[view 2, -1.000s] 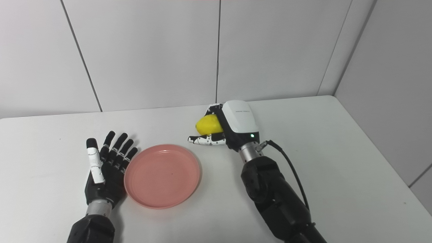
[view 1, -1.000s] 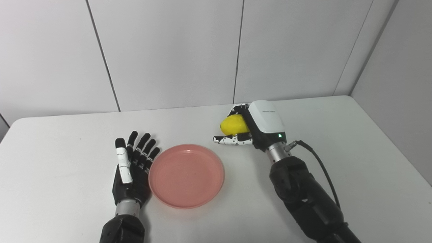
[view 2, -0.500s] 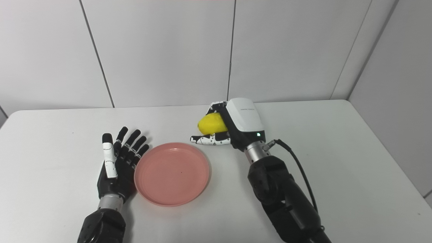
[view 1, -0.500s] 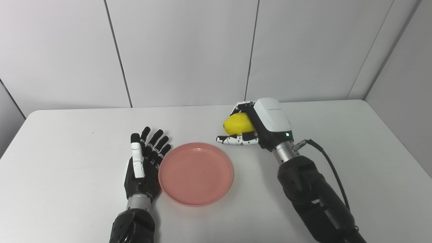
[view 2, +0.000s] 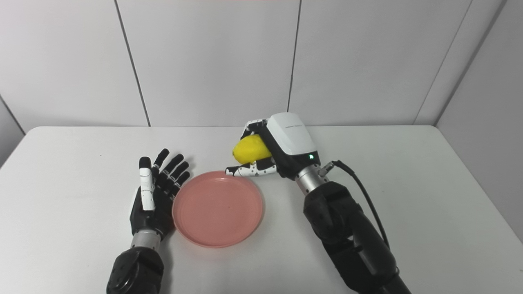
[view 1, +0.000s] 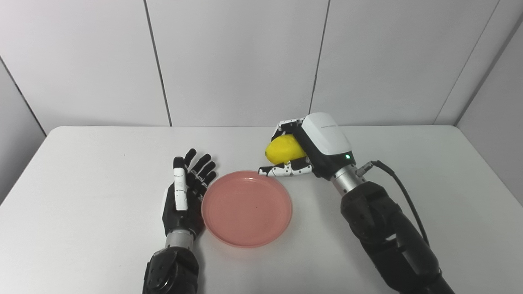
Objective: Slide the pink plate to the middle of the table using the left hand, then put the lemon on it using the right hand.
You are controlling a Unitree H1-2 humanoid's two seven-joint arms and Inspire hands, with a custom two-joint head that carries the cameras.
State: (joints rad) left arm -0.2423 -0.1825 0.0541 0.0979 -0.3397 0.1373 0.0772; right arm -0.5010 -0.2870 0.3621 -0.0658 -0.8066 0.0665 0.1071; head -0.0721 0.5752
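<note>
The pink plate (view 1: 246, 208) lies flat near the middle of the white table (view 1: 81, 171), with nothing on it. My left hand (view 1: 184, 195) rests beside its left rim, palm up, fingers spread and open, touching or nearly touching the rim. My right hand (view 1: 304, 149) is shut on the yellow lemon (view 1: 283, 149), held above the table just behind the plate's far right rim. Its thumb reaches over the plate's far edge. In the right eye view the lemon (view 2: 250, 149) hangs just beyond the plate (view 2: 217, 213).
White wall panels stand behind the table's back edge. A black cable (view 1: 402, 194) loops off my right wrist. A small dark speck (view 1: 124, 154) marks the table at far left.
The camera has panned, shifting the whole picture right. My right hand with the lemon has come a little nearer the plate's far rim. The left hand stays beside the plate.
</note>
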